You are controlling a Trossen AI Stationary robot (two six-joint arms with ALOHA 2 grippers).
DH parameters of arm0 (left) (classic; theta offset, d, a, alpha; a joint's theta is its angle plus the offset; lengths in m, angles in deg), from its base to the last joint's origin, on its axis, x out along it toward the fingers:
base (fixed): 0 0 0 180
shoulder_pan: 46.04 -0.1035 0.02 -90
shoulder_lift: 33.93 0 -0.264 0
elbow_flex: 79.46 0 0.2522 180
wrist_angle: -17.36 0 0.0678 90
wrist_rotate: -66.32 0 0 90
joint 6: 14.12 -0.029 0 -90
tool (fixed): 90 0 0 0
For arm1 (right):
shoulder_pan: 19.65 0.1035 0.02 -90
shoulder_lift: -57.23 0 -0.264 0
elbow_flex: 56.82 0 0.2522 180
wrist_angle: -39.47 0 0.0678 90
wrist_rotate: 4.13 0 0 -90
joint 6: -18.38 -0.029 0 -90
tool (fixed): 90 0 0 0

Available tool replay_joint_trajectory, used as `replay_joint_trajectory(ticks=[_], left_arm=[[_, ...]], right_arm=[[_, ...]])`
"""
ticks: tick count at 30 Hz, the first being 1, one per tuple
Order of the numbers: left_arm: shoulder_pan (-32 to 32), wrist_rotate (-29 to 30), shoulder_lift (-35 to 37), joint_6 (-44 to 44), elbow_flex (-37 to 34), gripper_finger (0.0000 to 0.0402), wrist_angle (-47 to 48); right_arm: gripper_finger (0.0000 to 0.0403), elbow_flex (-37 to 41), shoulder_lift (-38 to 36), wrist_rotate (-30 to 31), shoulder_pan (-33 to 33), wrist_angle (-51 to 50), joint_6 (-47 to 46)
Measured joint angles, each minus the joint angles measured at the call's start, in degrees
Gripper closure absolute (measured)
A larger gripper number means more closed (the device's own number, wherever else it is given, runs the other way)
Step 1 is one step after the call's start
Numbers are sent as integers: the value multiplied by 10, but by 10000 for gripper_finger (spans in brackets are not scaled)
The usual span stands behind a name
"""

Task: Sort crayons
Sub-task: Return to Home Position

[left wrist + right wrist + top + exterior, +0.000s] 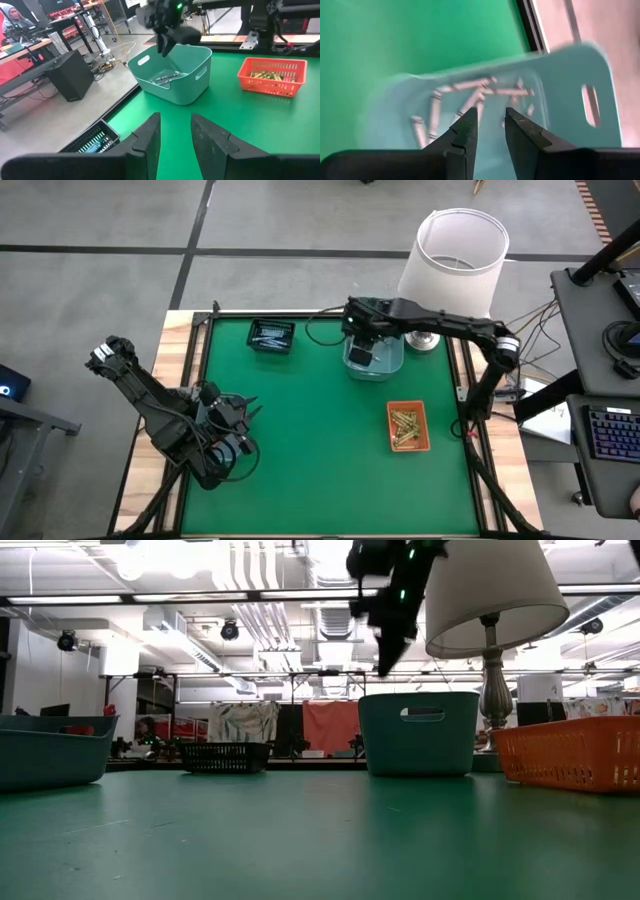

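Pale grey-white crayons (465,85), thin sticks with paper wrappers, lie criss-crossed on the floor of a light teal plastic bin (392,368) with smooth rounded walls and a slot handle cut in one end. The right pincer (491,111) hangs just above the bin's open top, its two dark fingers a narrow gap apart with nothing between them. Near the bin, toward the desk's right edge, a heap of yellowish crayons (404,430) fills an orange basket (427,442) of latticed plastic. At the far left of the green surface a shallow black slotted tray (270,336) holds more thin sticks, their colours too small to tell. A lamp (455,250) with a white drum shade stands just behind the teal bin on a turned stem. The left pincer (175,117) sits over the desk's near left side, close to another bin, its fingers spread and empty. The desk (300,470) has a flat green mat framed by pale wood.
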Motion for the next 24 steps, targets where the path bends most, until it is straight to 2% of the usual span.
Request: replay_joint_trajectory(ticks=[5,9,18,24], left_arm=[[-1,-1,-2,-13,0,311,-26],[-2,-25,-14,-77,-2,311,-85],[-29,-73,-44,-331,-3,311,-280],[-80,-154,-71,-557,-3,311,-405]], right_arm=[[318,37,-64,-3,69,59,7],[319,101,-127,-6,126,137,17],[319,295,-279,-48,205,351,20],[319,400,-357,-48,231,436,13]])
